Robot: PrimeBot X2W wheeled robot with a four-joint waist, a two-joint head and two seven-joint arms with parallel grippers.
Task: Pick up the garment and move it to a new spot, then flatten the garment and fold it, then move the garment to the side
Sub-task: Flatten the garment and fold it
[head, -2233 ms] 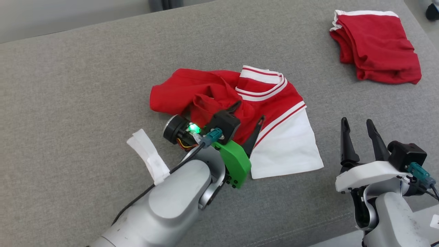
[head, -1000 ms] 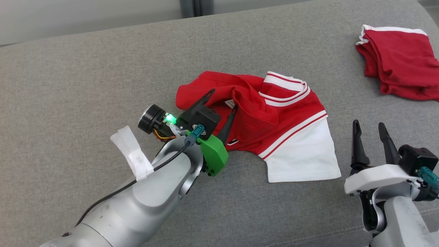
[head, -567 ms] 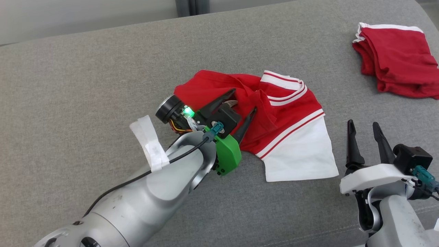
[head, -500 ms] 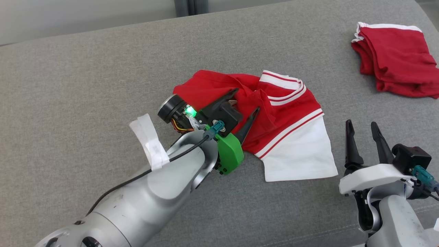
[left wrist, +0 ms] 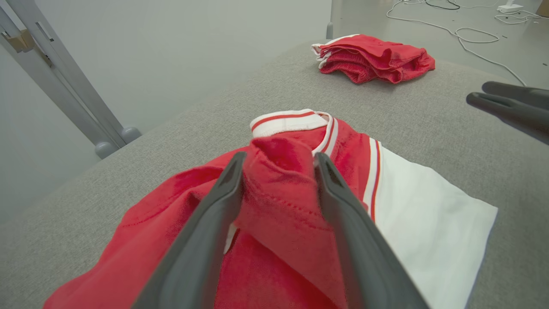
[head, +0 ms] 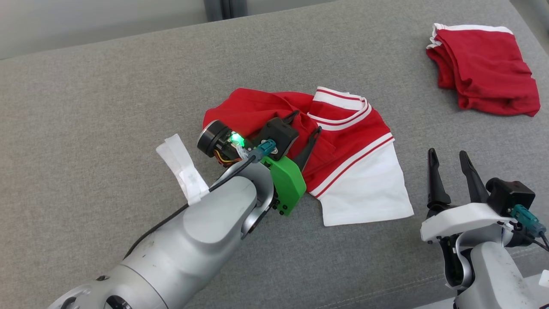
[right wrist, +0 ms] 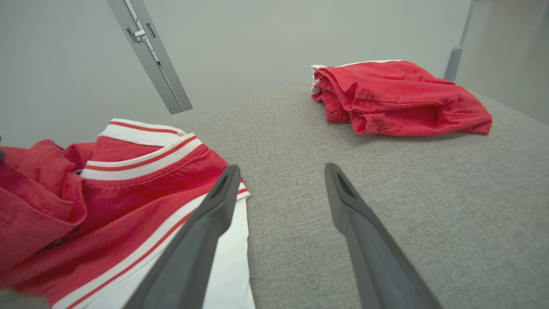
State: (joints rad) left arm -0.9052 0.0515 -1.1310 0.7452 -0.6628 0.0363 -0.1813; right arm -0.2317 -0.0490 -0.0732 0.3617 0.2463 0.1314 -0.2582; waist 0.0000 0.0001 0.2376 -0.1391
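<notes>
Your left wrist view shows you, plainer than the head view, the left end effector (left wrist: 279, 156) spread astride a raised fold of the crumpled red-and-white fabric jersey (left wrist: 279, 206).

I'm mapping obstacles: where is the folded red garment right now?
Head view: the folded red garment lies far right on the grey cushion, beyond the right pincer, apart from the crumpled red-and-white shirt.
</notes>
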